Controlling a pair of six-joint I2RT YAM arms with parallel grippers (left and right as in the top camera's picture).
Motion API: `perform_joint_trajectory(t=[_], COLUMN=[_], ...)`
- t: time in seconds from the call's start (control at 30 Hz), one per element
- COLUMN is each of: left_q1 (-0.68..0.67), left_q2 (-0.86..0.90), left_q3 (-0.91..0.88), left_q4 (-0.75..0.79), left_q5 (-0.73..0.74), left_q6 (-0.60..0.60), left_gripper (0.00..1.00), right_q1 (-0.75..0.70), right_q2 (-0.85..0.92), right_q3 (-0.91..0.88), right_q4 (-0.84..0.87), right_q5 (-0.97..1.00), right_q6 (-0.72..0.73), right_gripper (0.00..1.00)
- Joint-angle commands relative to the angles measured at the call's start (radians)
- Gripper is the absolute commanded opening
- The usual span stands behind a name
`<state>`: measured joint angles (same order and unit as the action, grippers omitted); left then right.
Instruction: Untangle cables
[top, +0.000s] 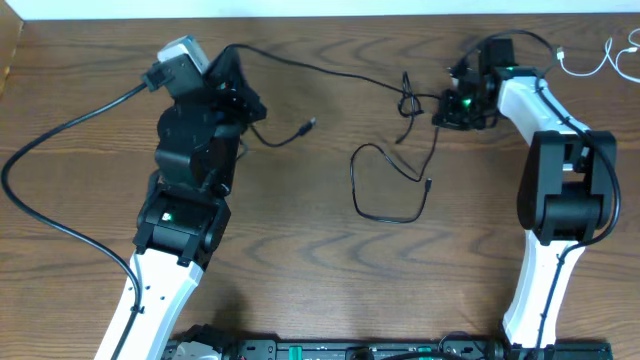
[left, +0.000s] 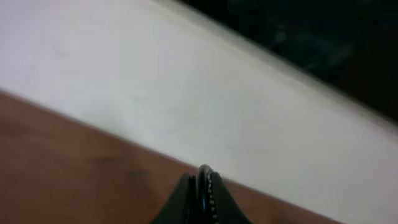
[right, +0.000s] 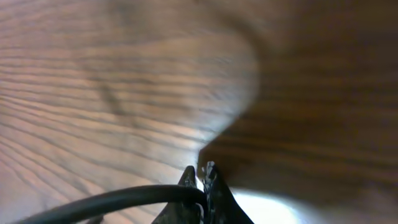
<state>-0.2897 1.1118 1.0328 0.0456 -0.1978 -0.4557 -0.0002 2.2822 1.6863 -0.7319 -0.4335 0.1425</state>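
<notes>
Left pincer is squeezed shut. In the overhead the black cable starts right at its tips, and the left wrist view shows a thin dark strip pinched between the fingers, so it looks like a grip on the cable. Ahead of this pincer are the table edge and a white wall.

Right pincer is clamped narrow on the same black cable. The right wrist view shows the cord running in from the left straight into the tips.

Between the two pincers the cable stretches across the wood. There is a small twist just beside the right pincer, and a slack loop below it lies flat on the table. One plug end lies near the left pincer, another at the loop's end.

The white cable lies well apart, behind the right arm at the table's far corner.
</notes>
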Motion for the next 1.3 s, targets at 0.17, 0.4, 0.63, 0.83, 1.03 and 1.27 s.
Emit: perform_joint_trajectory(t=[0.17,0.4,0.63,0.83,1.03,1.27], left_q1=[0.012,-0.002,-0.022,-0.025,-0.049,-0.110], left_q2=[0.060,0.198,0.282,0.331,0.422,0.563], left_q3=[0.019,0.019,0.019,0.019,0.019,0.019], left_q4=[-0.245,-0.341,-0.330,-0.287,-0.134,0.096], left_q5=[0.077,0.436,0.558,0.576,0.605,0.667], left_q6=[0.059,0.060,0.050,-0.038,-0.104,-0.190], left_gripper=[0.08,0.17,0.63,0.71,0.84,0.86], right_q1=[-0.026,0.016,0.031,0.032,0.042,0.059], right_q2=[0.005,-0.004,-0.067,-0.194,-0.329,-0.401], right_q3=[-0.001,-0.001,-0.001,-0.001,-0.001,-0.001], right_q4=[-0.060,-0.080,-0.096,-0.124,-0.173,-0.219], right_q5=[-0.023,-0.220,-0.346,-0.359,-0.361,-0.363], right_q6=[-0.066,-0.152,-0.204,-0.231,-0.269,-0.298], right_gripper=[0.01,0.01,0.01,0.01,0.01,0.01])
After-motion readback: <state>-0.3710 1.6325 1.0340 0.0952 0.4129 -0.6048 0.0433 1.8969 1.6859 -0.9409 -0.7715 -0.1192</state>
